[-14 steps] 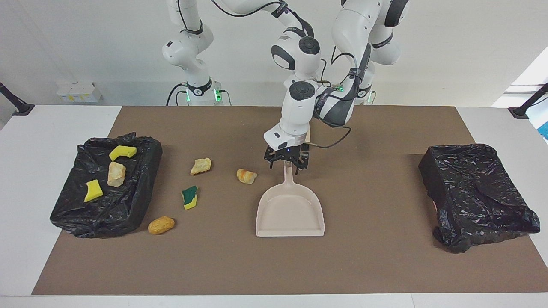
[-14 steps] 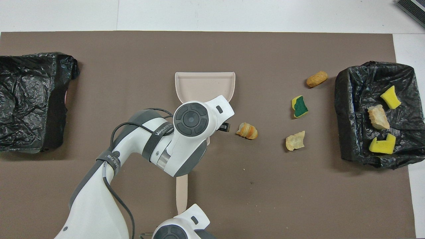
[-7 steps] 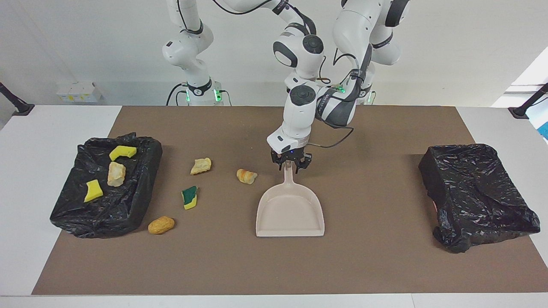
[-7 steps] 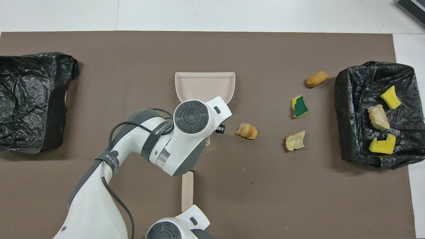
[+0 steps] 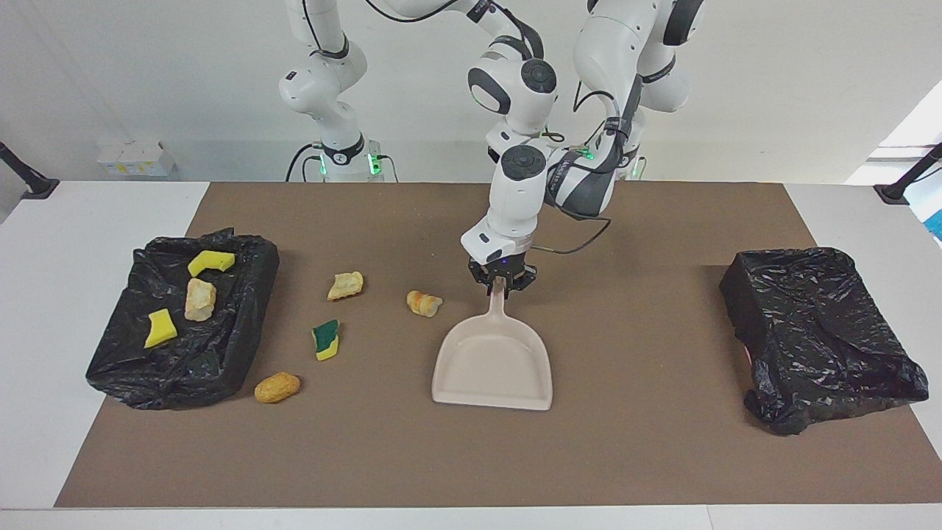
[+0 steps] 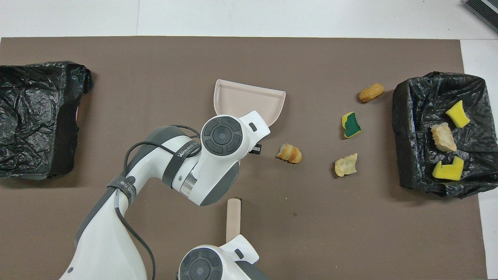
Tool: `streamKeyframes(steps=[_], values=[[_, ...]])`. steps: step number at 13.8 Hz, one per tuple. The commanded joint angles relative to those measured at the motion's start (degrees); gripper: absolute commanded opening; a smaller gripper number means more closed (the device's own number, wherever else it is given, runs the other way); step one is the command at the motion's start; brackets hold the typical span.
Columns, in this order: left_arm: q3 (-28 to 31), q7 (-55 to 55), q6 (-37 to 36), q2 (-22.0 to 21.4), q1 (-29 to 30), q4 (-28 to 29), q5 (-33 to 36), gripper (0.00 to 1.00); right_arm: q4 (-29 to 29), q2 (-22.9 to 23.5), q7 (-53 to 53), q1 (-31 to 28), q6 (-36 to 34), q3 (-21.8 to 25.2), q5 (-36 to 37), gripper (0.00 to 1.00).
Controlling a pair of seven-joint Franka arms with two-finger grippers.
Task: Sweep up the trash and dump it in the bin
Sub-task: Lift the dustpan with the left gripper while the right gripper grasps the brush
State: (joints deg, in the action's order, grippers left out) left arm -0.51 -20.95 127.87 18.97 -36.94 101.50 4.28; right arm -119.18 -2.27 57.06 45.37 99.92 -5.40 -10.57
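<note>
We have the left tool clamped on the handle of the beige dustpan, whose long axis runs away from the robots with its open lip at the farthest end. The loose trash – four pieces on the worktop – lies sideways of the pan, toward the right arm's end, the striped lump just beside the handle. Three more sit in the bin. The right tool grips the brush handle, pinched shut – we judge it the nearer sweeper.

Left pincer grips dustpan handle; 4 trash scraps lie beside it.
</note>
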Motion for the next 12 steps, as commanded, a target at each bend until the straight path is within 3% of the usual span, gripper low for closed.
streamKeyframes(steps=[1, 6, 12], values=[[-0.2, 12.0, -3.5, -3.1, 3.1, 0.3, 2.0, 0.0, -1.1, -3.5, -1.3, -4.1, -3.6, -0.5, 2.9, 0.0], [-0.2, 34.7, -10.3, -6.1, 7.0, 0.2, 2.0, 0.0, -1.1, -3.8, -2.8, -11.2, -6.9, -0.7, 15.1, 0.0], [-0.1, 58.8, -13.7, -6.8, 9.4, 1.2, 2.0, 0.0, -0.6, -0.1, -18.0, -25.0, -4.7, -0.8, 28.7, 0.0]])
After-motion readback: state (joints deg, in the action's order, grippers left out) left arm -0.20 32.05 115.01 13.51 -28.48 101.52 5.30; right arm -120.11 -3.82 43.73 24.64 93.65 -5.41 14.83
